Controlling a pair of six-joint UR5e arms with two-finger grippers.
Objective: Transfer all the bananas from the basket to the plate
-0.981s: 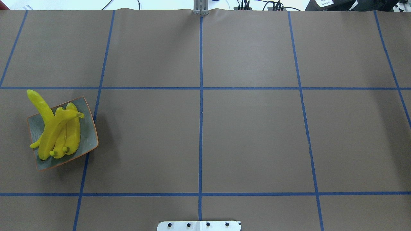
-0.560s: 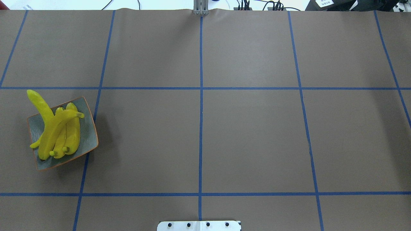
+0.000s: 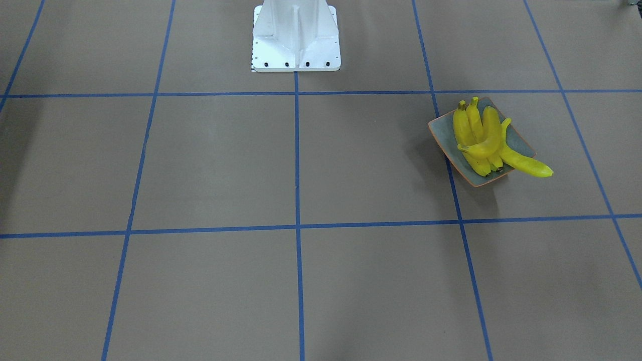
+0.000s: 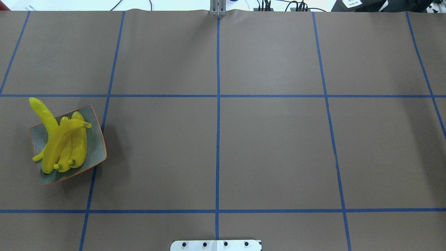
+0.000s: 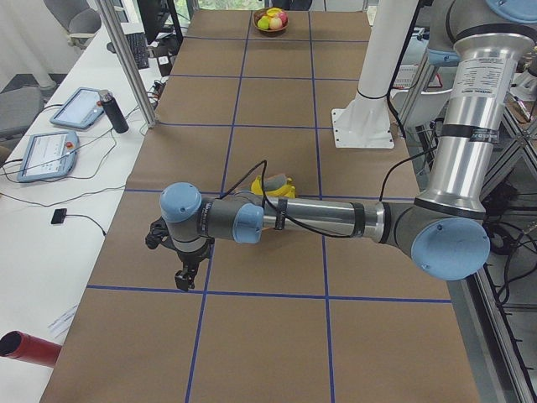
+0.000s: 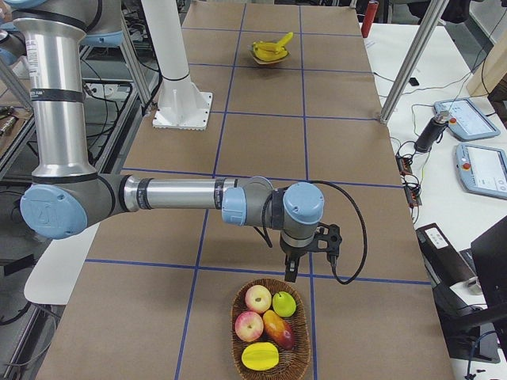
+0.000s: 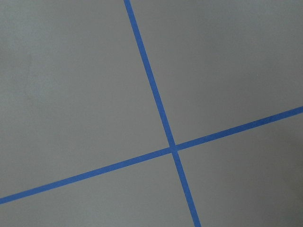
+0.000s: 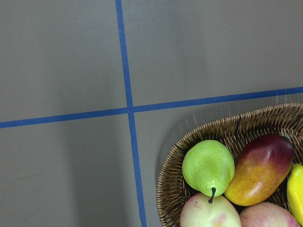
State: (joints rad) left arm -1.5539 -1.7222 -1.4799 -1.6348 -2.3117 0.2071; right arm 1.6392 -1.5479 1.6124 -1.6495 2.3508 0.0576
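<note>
Several yellow bananas (image 4: pixel 62 143) lie piled on the grey-blue plate (image 4: pixel 95 146) at the table's left. One banana sticks out over its far edge. They also show in the front view (image 3: pixel 481 138) on the plate (image 3: pixel 444 133). My left gripper (image 5: pixel 182 284) hangs over bare table beyond the plate; I cannot tell if it is open or shut. My right gripper (image 6: pixel 290 275) hangs just beside the wicker basket (image 6: pixel 236 315), and I cannot tell its state either. The basket (image 8: pixel 213 125) holds apples, a green pear (image 8: pixel 208 165), a mango and a yellow fruit.
The white robot base (image 3: pixel 296 35) stands at the table's near middle. Blue tape lines (image 4: pixel 217 104) divide the brown table cover. Tablets and a metal post (image 6: pixel 412 63) stand along the operators' side.
</note>
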